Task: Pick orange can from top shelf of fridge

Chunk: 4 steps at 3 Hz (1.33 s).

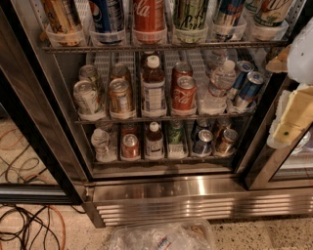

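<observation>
1. Camera view is looking into the fridge, its ribbed steel base running along below the wire racks.
2. Gripper is hanging at the right edge, in front of the fridge's right-hand frame, about level with the middle rack. Released or clenched: released.
3. Orange can is standing upright on the top shelf, in the far-left lane, up and far to the left of the gripper and well apart from it. Its lid is running out of view; its foot is sitting behind a clear plastic lip.
4. Between that can and the gripper, along the same shelf, a blue can, a red cola can and more tall cans are standing in their own lanes.
5. Left of the gripper, at its height, short cans and bottles are crowding the middle rack.
6. Below and left of the gripper, the lower rack is carrying more small cans and bottles.
7. Far down to the gripper's left, cables are trailing over the floor; a clear plastic pack is lying before the base.
</observation>
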### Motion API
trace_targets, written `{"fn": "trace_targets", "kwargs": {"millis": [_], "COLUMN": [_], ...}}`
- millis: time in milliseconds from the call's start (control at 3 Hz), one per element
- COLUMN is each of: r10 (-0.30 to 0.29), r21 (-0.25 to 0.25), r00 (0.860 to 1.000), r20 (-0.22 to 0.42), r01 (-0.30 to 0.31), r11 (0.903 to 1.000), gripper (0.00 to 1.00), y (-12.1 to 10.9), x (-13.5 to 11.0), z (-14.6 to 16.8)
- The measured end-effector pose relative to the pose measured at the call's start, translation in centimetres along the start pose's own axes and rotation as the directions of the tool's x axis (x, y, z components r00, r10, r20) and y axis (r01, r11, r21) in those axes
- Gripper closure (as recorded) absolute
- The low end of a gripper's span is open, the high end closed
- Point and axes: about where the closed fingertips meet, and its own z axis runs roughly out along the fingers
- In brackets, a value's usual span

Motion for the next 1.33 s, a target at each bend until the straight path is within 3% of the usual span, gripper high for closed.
{"fn": "trace_targets", "kwargs": {"millis": [333, 667, 1000, 1333], "r10": [0.0, 0.035, 0.135, 0.263], "r21": [0.0, 0.003, -0.019, -0.056], "r00": [1.0, 0.999, 0.979, 0.91], "r20": [0.0, 0.04, 0.152, 0.321], "r01": [0.0, -0.035, -0.133, -0.259], "r11": [1.0, 0.9994, 0.9909, 0.9643], "gripper": [0.0, 0.0, 0.0, 0.0], "y": [0.0, -0.1, 0.1, 0.8], "x": [0.0, -0.4, -1.6, -3.7], "z": [0.0, 0.1, 0.9, 1.5]}}
